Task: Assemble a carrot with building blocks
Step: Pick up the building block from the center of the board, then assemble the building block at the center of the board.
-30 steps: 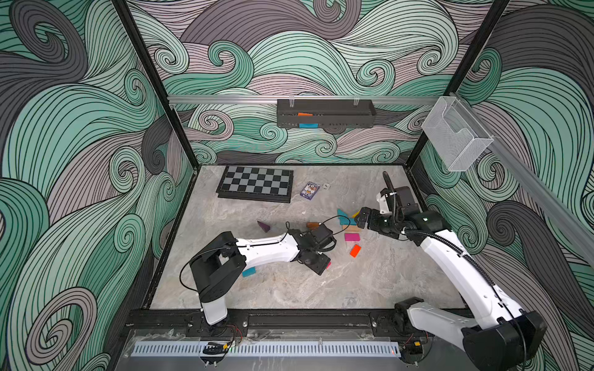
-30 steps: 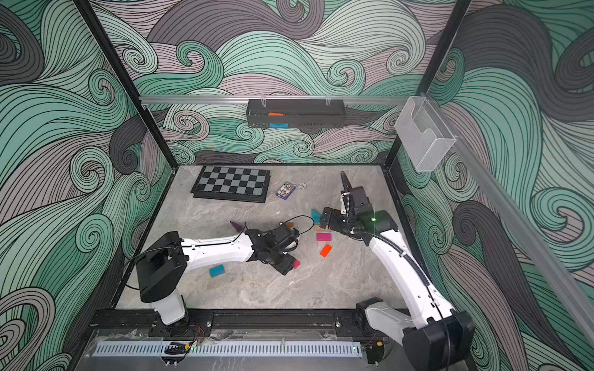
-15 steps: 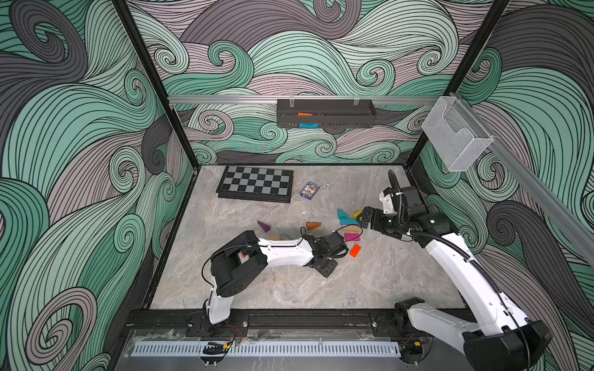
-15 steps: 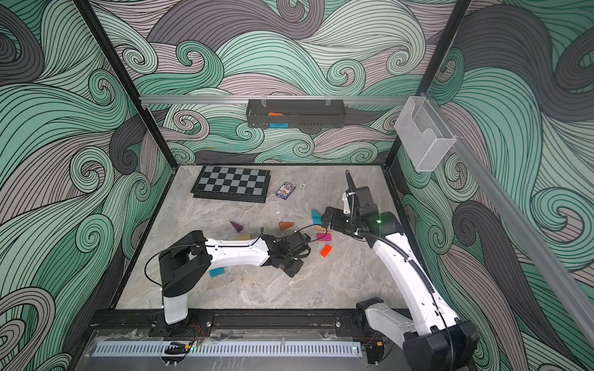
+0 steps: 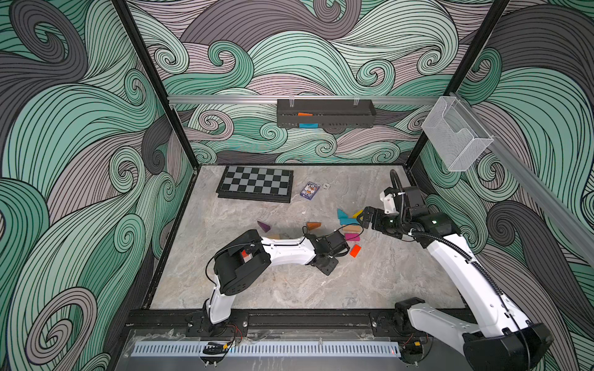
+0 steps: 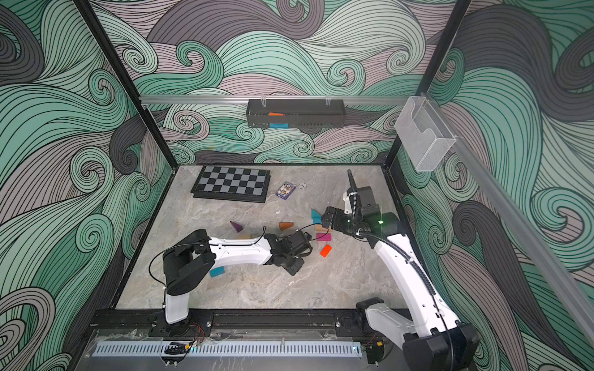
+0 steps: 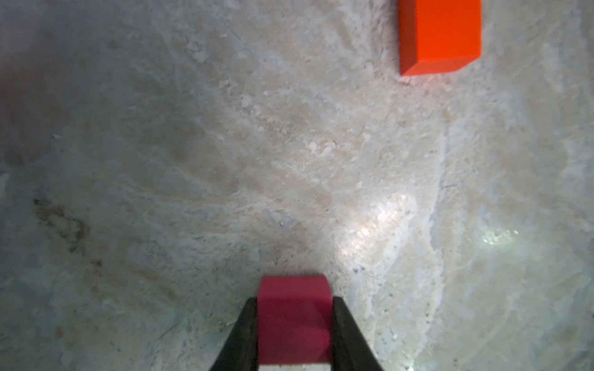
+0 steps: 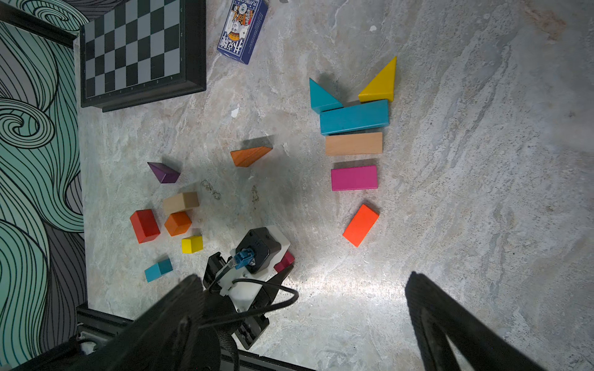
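Marbled tabletop (image 5: 289,289) is enclosed by swirl-patterned walls (image 5: 64,128). Crimson block (image 7: 294,321), clamped in the left gripper (image 7: 294,302), is seen gripped only in wrist views. In a top view, orange block (image 5: 355,250) lies at its 3 o'clock. Right gripper (image 5: 364,219) is opened wide.

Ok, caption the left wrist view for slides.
Left tool grips a dark pink block, orange block nearby on the table.

left fingers (image 7: 245,337) | closed onto crimson block (image 7: 294,318) | moved nearer red-orange block (image 7: 440,32)
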Controlling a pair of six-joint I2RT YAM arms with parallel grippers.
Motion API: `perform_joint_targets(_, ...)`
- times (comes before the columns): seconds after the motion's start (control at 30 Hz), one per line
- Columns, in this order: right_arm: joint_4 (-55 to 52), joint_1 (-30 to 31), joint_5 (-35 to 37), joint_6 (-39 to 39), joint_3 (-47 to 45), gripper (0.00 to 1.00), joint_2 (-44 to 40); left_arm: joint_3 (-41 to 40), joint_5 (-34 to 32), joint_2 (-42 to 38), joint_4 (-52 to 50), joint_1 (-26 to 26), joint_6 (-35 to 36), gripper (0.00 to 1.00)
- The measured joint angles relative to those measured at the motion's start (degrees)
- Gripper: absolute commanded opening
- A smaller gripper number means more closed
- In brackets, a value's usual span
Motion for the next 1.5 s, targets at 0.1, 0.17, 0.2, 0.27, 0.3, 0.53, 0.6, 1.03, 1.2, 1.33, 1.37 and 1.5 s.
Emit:
perform_joint_targets(0.1,-0.31,-0.28,0.00,0.00,1.11,0.98,-0.07,0.85,0.37,0.00,-1.11,-0.24,0.37,0.00)
perform_joint_targets(0.17,-0.37,-0.48,0.00,0.00,2.19,0.98,-0.17,2.36,0.98,0.00,-1.92,-0.48,0.94,0.00)
perform_joint_targets(0.2,-0.42,-0.61,0.00,-0.02,2.73,0.98,-0.20,3.34,1.38,0.02,-2.27,-0.59,1.18,0.00)
perform_joint_targets(0.27,-0.44,-1.07,0.00,-0.07,4.00,0.98,-0.22,6.19,2.38,0.13,-2.80,-0.85,1.64,0.00)
perform_joint_targets(0.3,-0.46,-1.27,0.00,-0.11,4.59,0.98,-0.17,7.56,2.84,0.33,-2.91,-0.98,1.92,0.00)
perform_joint_targets(0.53,-0.24,-1.62,-0.02,-0.20,9.31,0.98,1.90,17.22,7.37,5.29,-3.17,-2.38,3.76,0.00)
perform_joint_targets(0.6,-0.26,-1.62,-0.04,-0.22,9.68,0.98,2.36,19.28,8.46,7.34,-3.67,-2.91,4.07,0.00)
perform_joint_targets(1.03,-0.35,-1.62,-1.20,-0.44,9.77,0.97,2.69,29.92,12.41,16.63,-6.34,-4.96,5.62,0.00)
perform_joint_targets(1.2,-0.37,-1.62,-1.40,-0.46,9.77,0.97,2.69,32.54,11.41,19.52,-7.06,-4.81,6.69,0.00)
perform_joint_targets(1.33,-0.37,-1.62,-1.44,-0.48,9.77,0.97,2.69,33.83,10.38,21.46,-7.78,-4.11,7.72,0.00)
perform_joint_targets(1.37,-0.37,-1.62,-1.42,-0.48,9.79,0.97,2.69,34.03,10.16,21.46,-7.87,-3.82,7.98,0.00)
perform_joint_targets(1.5,-0.39,-1.62,-1.44,-0.46,9.81,0.97,2.69,34.25,9.18,21.68,-8.26,-2.47,9.11,0.00)
